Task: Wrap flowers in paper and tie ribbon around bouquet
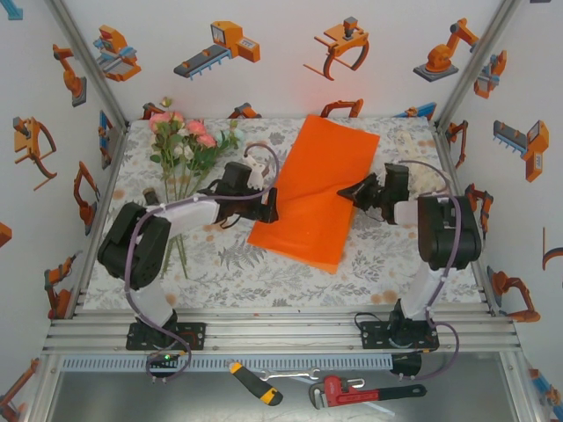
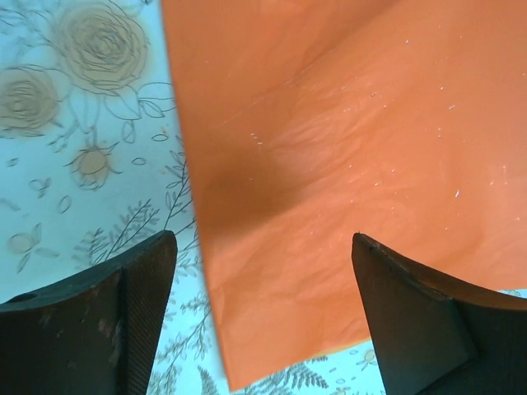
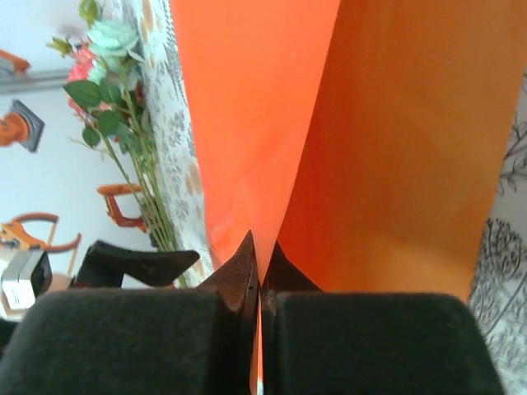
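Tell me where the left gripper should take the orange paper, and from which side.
Probably its left edge near the front corner, coming from the left: the paper is thin and lies flat there, the right gripper pinches the opposite edge, and the open left gripper hangs over that edge.

The paper is thin and smooth with a faint sheen, finely wrinkled and dotted with tiny pale specks in the left wrist view. The desk wears a matt printed cloth, edged in front by a pale brushed-metal rail. The left fingers look like dark matt plastic, scuffed at the edges, while the right fingers show a duller, slightly grainy black face.
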Controlling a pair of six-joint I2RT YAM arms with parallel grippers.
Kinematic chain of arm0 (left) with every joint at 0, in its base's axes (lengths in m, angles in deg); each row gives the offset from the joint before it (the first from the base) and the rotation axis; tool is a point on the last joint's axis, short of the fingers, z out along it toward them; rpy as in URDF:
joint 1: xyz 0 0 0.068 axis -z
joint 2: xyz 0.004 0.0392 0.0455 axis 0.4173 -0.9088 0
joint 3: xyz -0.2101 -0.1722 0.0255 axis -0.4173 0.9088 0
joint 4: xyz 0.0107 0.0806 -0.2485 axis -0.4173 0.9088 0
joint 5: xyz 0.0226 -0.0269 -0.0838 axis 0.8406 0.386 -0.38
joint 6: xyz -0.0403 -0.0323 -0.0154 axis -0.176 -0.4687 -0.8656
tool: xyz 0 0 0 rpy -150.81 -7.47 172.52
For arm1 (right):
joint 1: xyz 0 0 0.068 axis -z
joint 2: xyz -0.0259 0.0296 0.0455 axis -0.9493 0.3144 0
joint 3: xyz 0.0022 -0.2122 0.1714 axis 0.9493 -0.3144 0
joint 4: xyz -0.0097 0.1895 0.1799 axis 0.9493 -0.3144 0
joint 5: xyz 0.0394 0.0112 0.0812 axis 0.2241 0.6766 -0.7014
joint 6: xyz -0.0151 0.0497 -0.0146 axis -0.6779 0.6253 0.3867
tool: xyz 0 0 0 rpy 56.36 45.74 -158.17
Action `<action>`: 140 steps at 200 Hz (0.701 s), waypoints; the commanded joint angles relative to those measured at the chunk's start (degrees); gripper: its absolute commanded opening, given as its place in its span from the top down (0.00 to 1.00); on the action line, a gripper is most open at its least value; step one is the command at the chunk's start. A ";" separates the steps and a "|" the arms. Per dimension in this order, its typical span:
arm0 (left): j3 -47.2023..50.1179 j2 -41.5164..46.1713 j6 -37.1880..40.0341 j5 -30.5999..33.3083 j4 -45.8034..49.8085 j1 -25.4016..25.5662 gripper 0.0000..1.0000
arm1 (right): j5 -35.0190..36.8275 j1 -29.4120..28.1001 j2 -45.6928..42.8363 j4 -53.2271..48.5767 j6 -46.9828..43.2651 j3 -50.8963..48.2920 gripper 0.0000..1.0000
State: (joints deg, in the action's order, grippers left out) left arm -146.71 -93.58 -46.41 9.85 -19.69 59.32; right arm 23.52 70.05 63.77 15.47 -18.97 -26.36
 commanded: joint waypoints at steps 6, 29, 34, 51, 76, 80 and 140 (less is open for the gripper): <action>0.61 9.43 6.42 6.03 -0.07 5.53 0.20 | 7.03 -0.85 -6.80 -12.06 3.83 1.75 1.00; 0.81 11.33 11.54 8.35 -3.04 14.57 0.20 | 12.97 -2.54 -9.67 -19.00 8.59 2.85 1.00; 0.79 11.19 12.62 9.03 -4.00 16.69 0.20 | 13.68 -2.82 -9.85 -21.12 8.76 3.78 1.00; 0.52 9.42 15.94 11.61 -8.47 23.49 0.19 | 14.77 -3.42 -9.99 -25.97 8.59 6.71 1.00; -1.97 3.65 19.61 20.05 -13.11 31.46 0.07 | 14.22 -3.89 -9.90 -23.06 9.29 6.33 1.00; -2.30 2.77 20.08 21.74 -14.07 32.50 0.06 | 14.00 -3.91 -9.83 -23.31 9.21 6.60 1.00; -7.46 -8.99 23.31 48.35 -22.76 39.01 0.22 | 14.15 -3.91 -10.38 -30.84 5.87 10.41 1.00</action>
State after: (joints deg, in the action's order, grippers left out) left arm -150.19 -100.88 -25.49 42.53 -37.66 98.29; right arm 36.48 66.49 54.83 -11.11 -11.29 -18.43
